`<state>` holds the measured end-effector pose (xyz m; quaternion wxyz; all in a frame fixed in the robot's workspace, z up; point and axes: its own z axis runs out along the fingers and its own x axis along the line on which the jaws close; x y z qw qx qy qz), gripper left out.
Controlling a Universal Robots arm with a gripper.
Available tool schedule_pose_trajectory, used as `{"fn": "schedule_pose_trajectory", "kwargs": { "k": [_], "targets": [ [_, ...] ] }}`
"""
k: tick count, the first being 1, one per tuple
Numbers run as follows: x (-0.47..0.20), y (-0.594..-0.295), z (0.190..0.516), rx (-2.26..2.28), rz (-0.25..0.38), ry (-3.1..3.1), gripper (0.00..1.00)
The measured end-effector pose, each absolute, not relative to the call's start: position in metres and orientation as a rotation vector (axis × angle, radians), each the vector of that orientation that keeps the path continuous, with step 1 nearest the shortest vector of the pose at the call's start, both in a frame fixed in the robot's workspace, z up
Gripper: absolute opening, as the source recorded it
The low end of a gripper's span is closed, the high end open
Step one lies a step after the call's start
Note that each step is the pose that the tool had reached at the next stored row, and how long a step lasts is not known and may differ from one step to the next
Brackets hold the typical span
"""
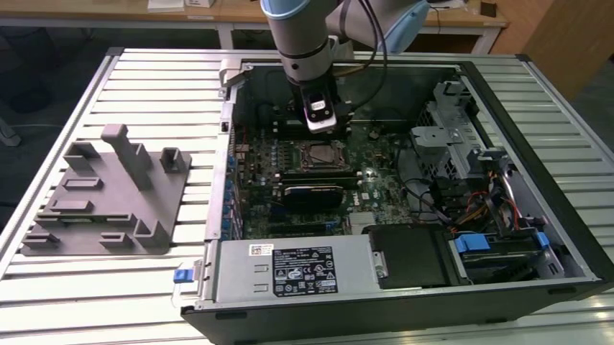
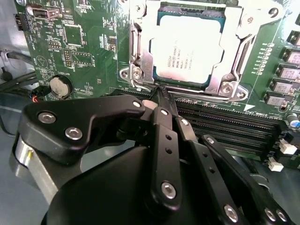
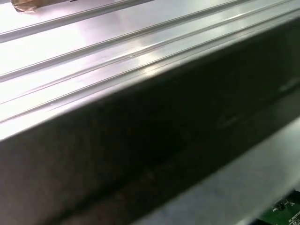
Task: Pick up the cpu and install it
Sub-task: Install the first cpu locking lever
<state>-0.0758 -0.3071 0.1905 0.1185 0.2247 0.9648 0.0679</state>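
Starting at the exterior view's left, a large grey plastic fixture tray with upright posts lies flat on the ribbed silver metal table, well apart from the arm. Just beside the tray toward the exterior view's right stands the open black computer case, its green motherboard exposed and a silver power supply box along its near edge. Above the board the grey and pale-blue robot arm reaches straight down into the case, and its black gripper hangs close over the silver metal socket frame.

In the second wrist view the gripper has its two black fingers pressed together at the tips with nothing between them, clenched and empty. Just past those tips sits the cpu, a small flat square chip with a silver-grey metal top, lying level inside the socket frame on the motherboard; the fingertips are near its edge but apart from it. A round silver coin battery lies on the board to one side, and black memory slots run alongside the socket.

In the first wrist view, ribbed silver metal and a dark wall appear at close range.
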Motion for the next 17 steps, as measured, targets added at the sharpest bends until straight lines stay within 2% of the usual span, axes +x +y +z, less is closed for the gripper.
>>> {"fn": "schedule_pose_trajectory", "kwargs": {
  "k": [17],
  "targets": [
    [-0.0758, -0.3085, 0.1981, 0.658, 0.200, 2.822, 0.11]
  ]
}}
